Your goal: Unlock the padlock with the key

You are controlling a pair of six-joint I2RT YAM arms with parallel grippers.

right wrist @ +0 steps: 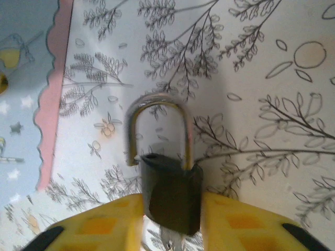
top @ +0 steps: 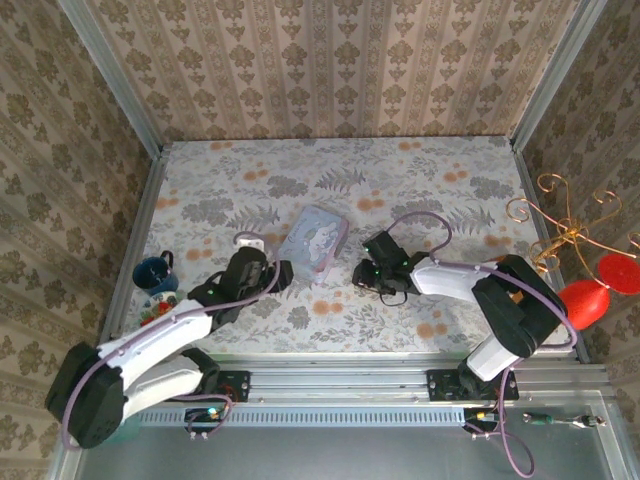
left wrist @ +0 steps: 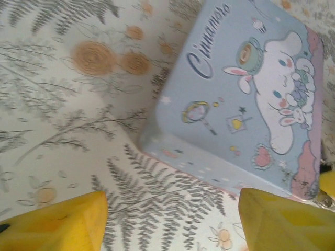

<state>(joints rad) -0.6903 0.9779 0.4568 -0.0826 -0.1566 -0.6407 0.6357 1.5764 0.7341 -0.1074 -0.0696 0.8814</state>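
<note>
Padlock (right wrist: pixel 170 196) between right gripper (right wrist: pixel 171 212) fingers over floral tablecloth (right wrist: pixel 261 78), grip unclear, left gripper (left wrist: pixel 172 222) open.

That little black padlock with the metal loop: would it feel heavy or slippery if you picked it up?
The padlock looks like a solid blocky body with a metal shackle, so probably stiff and heavy for its size. The shiny shackle seems slippery; the flat sides should grip better. Its blocky shape makes rolling unlikely.
</note>
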